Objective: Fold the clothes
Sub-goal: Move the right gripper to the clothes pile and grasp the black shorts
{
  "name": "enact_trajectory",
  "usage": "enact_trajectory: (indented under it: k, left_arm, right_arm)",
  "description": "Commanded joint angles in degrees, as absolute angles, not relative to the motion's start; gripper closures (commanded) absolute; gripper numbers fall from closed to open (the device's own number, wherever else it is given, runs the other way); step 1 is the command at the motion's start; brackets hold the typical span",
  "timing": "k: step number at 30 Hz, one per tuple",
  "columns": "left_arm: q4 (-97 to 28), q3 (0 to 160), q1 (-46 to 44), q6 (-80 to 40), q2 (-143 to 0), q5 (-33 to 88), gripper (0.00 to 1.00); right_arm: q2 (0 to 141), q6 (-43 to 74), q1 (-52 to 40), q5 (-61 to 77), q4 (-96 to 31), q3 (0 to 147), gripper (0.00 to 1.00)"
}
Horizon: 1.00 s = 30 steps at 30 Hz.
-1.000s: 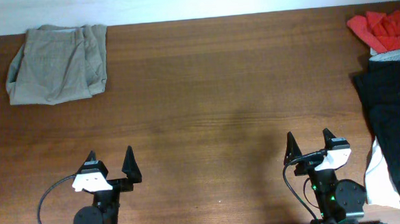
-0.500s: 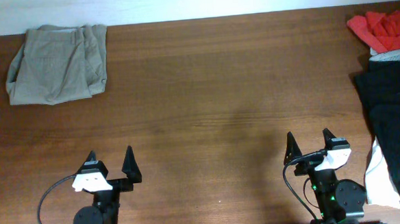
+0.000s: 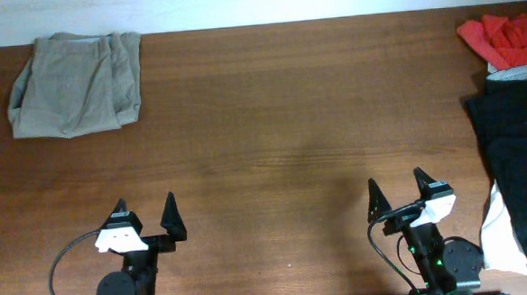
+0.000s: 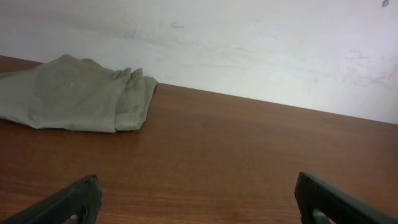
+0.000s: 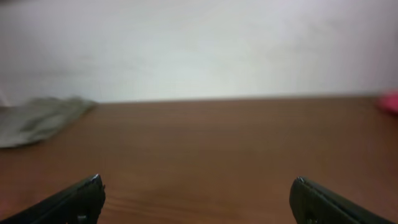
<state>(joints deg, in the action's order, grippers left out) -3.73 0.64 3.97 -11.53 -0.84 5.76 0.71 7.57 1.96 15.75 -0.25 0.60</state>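
Note:
The black shorts [image 3: 520, 157] lie in a heap at the table's right edge, with a white garment [image 3: 496, 230] under them. A red shirt [image 3: 505, 37] is bunched at the far right corner. The folded khaki shorts [image 3: 75, 82] lie at the far left; they also show in the left wrist view [image 4: 68, 93] and faintly in the right wrist view [image 5: 37, 118]. My left gripper [image 3: 145, 215] is open and empty near the front edge. My right gripper [image 3: 397, 189] is open and empty, just left of the black shorts.
The brown wooden table [image 3: 271, 120] runs to a pale wall at the back [image 4: 249, 43]. A grey strip of cloth [image 3: 517, 74] lies between the red shirt and the black shorts.
My right gripper has turned and shifted slightly to the left. The left gripper and the clothes have not moved.

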Motion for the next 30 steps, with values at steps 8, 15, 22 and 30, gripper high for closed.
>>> enact_trajectory:
  k: [8,15,22,30]
  left_arm:
    - [-4.2,0.5,3.8,-10.6,-0.3,5.5,0.01]
    - [-4.2,0.5,3.8,-10.6,-0.3,5.5,0.01]
    - [-4.2,0.5,3.8,-10.6,-0.3,5.5,0.01]
    - [-4.2,0.5,3.8,-10.6,-0.3,5.5,0.01]
  right_arm:
    - [0.5,8.0,2.3,42.3,4.3,0.3,0.01]
    - [0.5,8.0,2.3,42.4,1.4,0.3,0.01]
    - [0.5,8.0,2.3,42.4,0.6,0.3,0.01]
    - [0.5,8.0,2.3,42.4,0.6,0.3,0.01]
